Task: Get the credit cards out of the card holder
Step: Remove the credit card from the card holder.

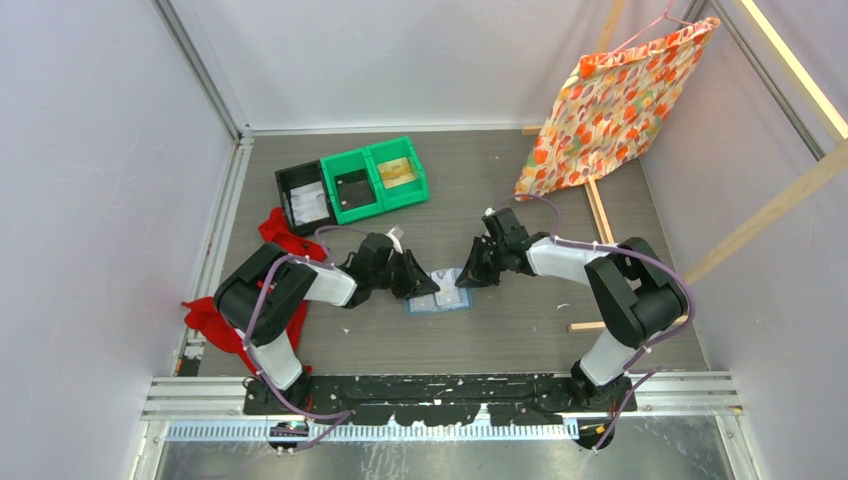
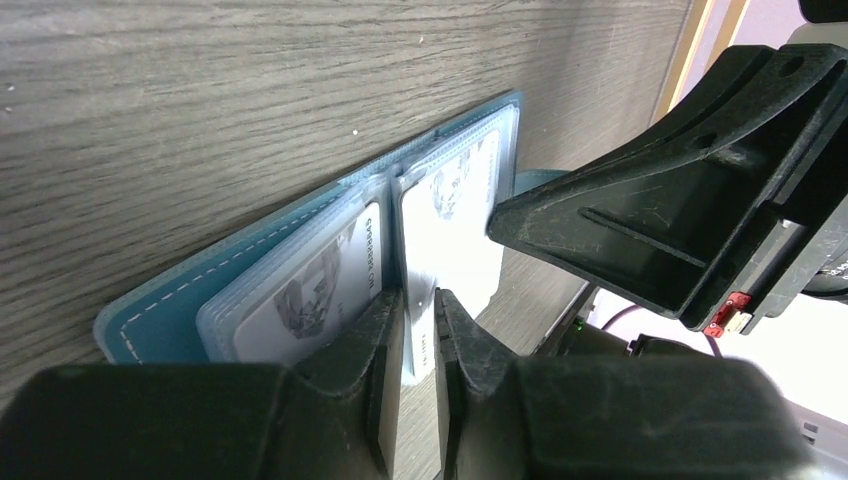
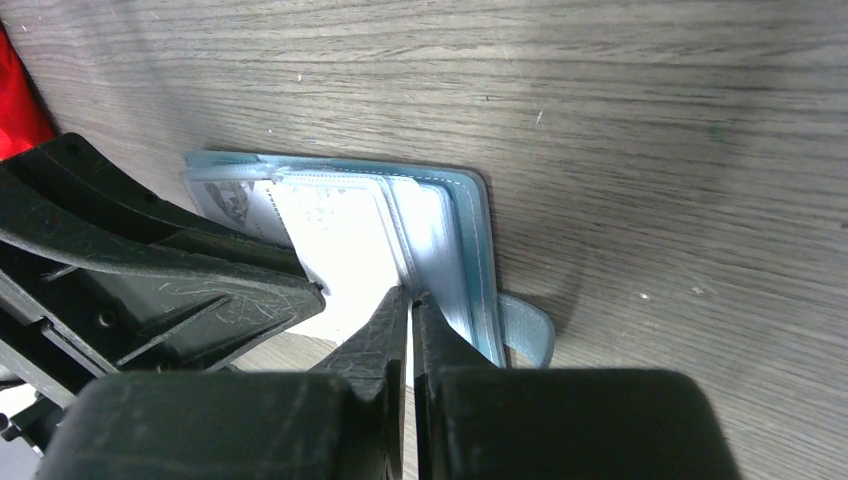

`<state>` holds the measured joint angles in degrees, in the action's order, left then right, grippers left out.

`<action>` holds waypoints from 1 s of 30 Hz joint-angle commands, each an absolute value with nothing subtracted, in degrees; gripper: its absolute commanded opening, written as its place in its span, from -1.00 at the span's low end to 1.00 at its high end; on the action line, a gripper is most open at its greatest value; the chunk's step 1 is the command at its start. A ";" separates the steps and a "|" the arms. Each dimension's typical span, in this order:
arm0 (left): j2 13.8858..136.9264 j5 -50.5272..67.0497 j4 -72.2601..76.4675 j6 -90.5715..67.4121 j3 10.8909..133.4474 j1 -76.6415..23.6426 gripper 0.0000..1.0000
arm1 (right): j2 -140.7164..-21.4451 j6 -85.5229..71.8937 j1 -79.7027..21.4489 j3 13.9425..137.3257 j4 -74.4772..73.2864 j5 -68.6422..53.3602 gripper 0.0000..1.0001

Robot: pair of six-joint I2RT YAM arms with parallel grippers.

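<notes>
Overhead: card holder (image 1: pixel 440 293) open on table (image 1: pixel 520 330) between both grippers; bins (image 1: pixel 352 182) behind hold cards. Left wrist: left gripper (image 2: pixel 417 335) pinches a plastic sleeve (image 2: pixel 424 310); pale cards (image 2: pixel 300 290) inside. Right wrist: right gripper (image 3: pixel 408 325) clenched on a sleeve edge.

We see a lab test cell — plain white walls (image 1: pixel 90 200), aluminium framing (image 1: pixel 205 75), arms mounted on the frame along the front edge of a wood-grain table (image 1: pixel 520 340).
</notes>
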<state>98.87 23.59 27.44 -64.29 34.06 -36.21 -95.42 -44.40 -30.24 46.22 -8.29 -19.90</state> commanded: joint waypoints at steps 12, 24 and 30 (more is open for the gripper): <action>99.76 25.51 37.53 -65.68 33.51 -36.56 -0.99 | -100.04 -44.21 -31.56 44.08 -8.78 -17.39 -0.91; 93.57 26.82 28.75 -60.90 29.90 -32.81 -0.99 | -100.16 -43.95 -31.27 43.33 -9.09 -16.13 -0.98; 91.99 27.17 27.36 -60.11 28.76 -32.10 -0.99 | -100.63 -43.95 -31.23 43.25 -8.94 -16.00 -0.99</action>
